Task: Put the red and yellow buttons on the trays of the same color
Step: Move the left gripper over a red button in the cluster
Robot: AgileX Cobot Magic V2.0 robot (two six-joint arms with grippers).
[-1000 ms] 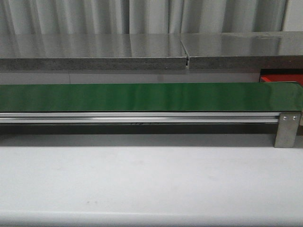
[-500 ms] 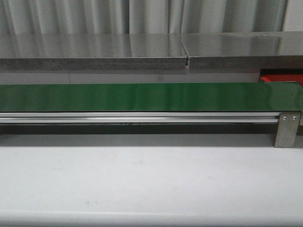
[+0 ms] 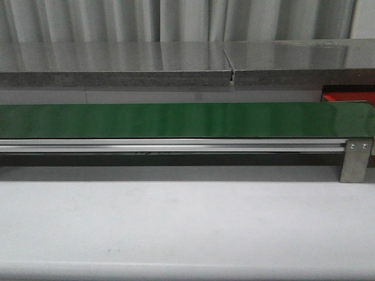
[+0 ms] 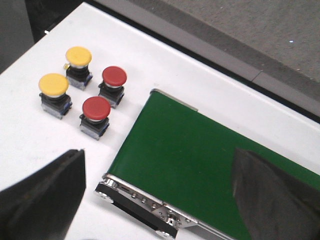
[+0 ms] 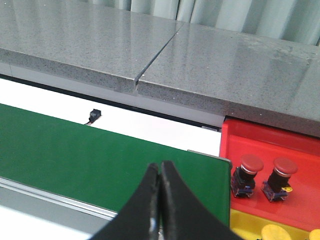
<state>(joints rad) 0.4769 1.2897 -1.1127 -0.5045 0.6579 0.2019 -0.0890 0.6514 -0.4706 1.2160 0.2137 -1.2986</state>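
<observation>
Two red buttons [image 5: 262,176] sit in the red tray [image 5: 300,145], four more [image 4: 82,90] wait upper left; left pincer [image 4: 155,195] spread, right pincer [image 5: 160,200] pressed together, empty.

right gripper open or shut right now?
Shut. In the right wrist view the right gripper has its two black fingertips pressed together with nothing between them, above the green belt.

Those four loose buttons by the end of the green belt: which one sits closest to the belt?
The red button, the one nearer the left hand. The other red button lies slightly farther from the belt, and both yellow buttons sit beyond the reds.
</observation>
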